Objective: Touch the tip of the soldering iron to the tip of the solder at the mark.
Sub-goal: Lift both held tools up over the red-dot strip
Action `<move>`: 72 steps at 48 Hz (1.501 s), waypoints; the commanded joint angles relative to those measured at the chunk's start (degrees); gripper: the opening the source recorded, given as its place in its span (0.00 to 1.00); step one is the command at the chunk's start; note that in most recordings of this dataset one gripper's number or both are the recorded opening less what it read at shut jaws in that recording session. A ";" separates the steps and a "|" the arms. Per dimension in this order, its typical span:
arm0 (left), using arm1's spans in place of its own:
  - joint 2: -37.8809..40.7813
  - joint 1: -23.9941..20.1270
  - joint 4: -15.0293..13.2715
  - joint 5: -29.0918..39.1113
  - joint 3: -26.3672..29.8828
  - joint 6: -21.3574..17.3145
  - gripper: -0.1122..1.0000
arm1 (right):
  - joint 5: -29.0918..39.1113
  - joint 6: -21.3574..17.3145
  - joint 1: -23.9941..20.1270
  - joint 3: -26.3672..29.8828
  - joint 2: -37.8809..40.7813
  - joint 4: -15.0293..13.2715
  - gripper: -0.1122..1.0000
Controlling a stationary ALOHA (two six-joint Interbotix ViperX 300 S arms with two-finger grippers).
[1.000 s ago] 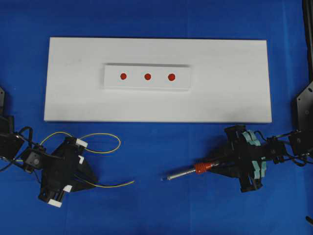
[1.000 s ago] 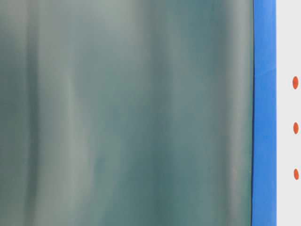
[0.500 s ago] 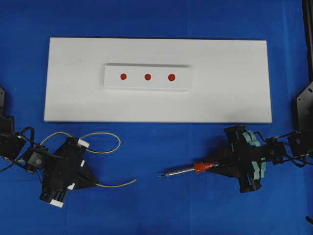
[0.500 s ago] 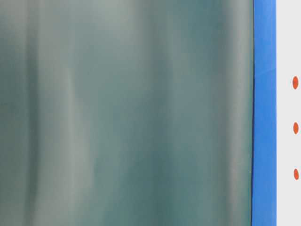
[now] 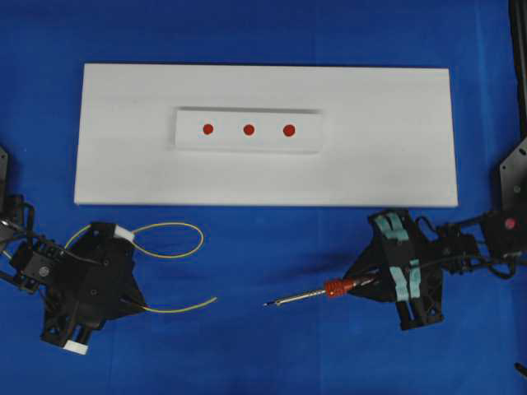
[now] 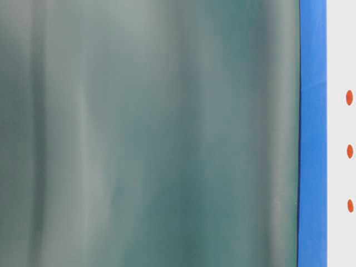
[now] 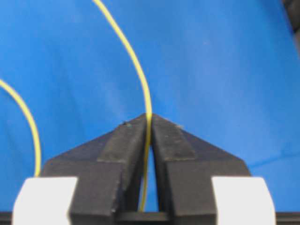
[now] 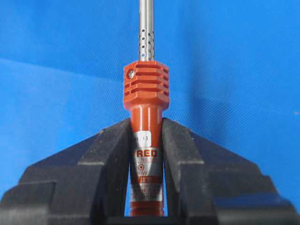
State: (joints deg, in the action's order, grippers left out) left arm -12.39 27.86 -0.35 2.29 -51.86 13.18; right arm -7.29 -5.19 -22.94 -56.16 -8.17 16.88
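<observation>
Wrist views show our left gripper (image 7: 150, 123) pinching the thin yellow solder wire (image 7: 140, 79) and our right gripper (image 8: 146, 129) clamping the orange-handled soldering iron (image 8: 146, 101), so we'd carry both slowly, tips ahead of the fingers, to a red dot mark (image 5: 249, 129).

Left gripper (image 5: 123, 303) low at left, jaws closed on the solder (image 7: 140, 84), right gripper (image 5: 358, 282) low at right, jaws clamped on the soldering iron (image 8: 146, 117) handle
</observation>
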 commanded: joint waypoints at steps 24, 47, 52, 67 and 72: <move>-7.82 -3.25 0.26 21.18 8.53 1.58 0.12 | 26.37 0.44 6.24 10.37 -10.81 -6.15 0.16; -7.65 -20.39 0.53 25.22 9.76 -0.79 0.12 | 32.43 0.35 22.76 12.04 -10.81 -11.78 0.16; -7.65 -24.17 0.53 25.40 9.93 -2.64 0.12 | 32.43 0.35 26.54 12.22 -10.81 -13.36 0.16; -7.47 -30.41 0.53 25.22 10.11 -7.21 0.12 | 32.43 0.35 33.40 12.48 -10.81 -16.79 0.16; -7.47 -31.03 0.53 25.05 10.02 -7.29 0.12 | 32.43 0.35 34.01 12.39 -10.81 -16.96 0.16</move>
State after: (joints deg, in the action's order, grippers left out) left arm -19.60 -2.90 0.00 27.77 -42.98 5.98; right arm 25.31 -4.83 10.90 -45.44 -18.28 0.18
